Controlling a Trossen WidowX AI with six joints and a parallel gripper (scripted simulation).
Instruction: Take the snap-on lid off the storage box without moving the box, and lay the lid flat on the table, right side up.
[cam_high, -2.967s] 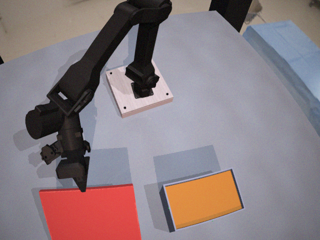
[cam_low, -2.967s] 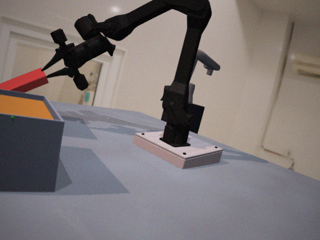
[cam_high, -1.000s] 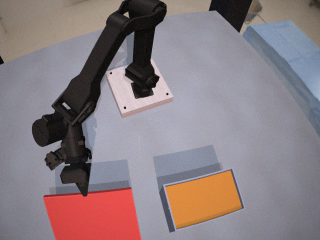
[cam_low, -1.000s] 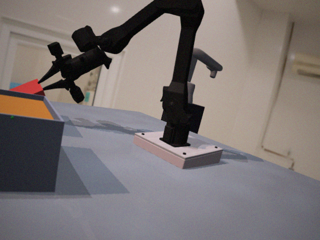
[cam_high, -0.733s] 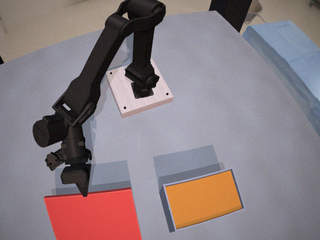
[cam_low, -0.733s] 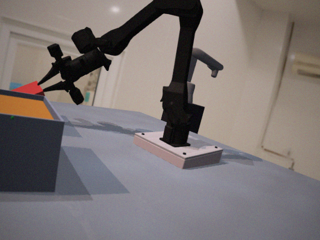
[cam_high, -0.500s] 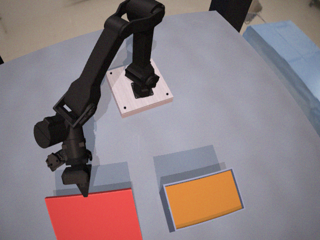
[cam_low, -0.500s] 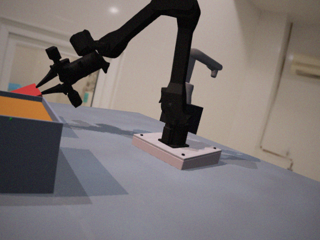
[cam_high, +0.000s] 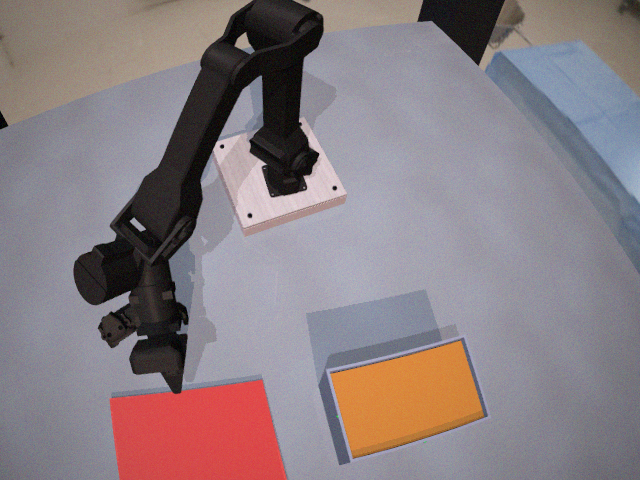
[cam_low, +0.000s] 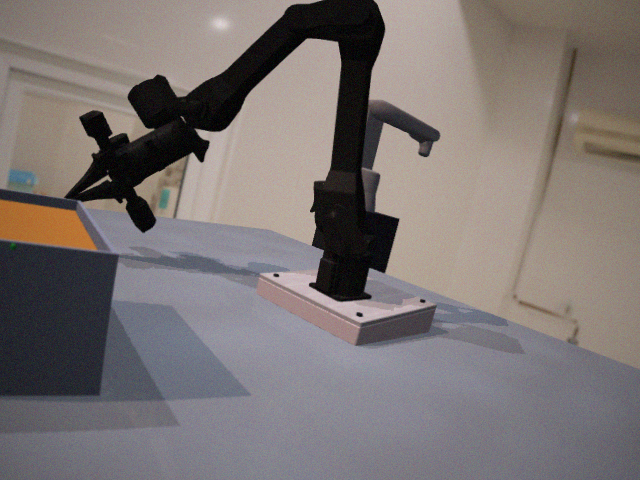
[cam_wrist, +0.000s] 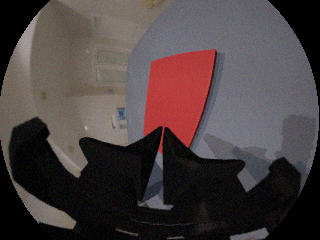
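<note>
The red lid (cam_high: 196, 434) (cam_wrist: 181, 95) lies flat on the table to the left of the box in the top view, with a smooth, plain broad face up and only a narrow shadow along its edge. Its near part is cut off by that frame, and it does not show in the exterior view. The storage box (cam_high: 403, 397) (cam_low: 51, 320) stands upright and open, with its orange inside showing. My gripper (cam_high: 177, 391) (cam_low: 68, 197) (cam_wrist: 163, 130) is shut with nothing between its fingertips. It is above the table, over the lid's edge nearest the arm base in the top view.
The arm's pale square base plate (cam_high: 232, 180) (cam_low: 310, 310) sits on the grey-blue table (cam_high: 413, 232) (cam_low: 361, 403), behind the lid and box in the top view. A gap of table separates the lid from the box. Blue cloth (cam_high: 578, 98) lies beyond the table's right edge.
</note>
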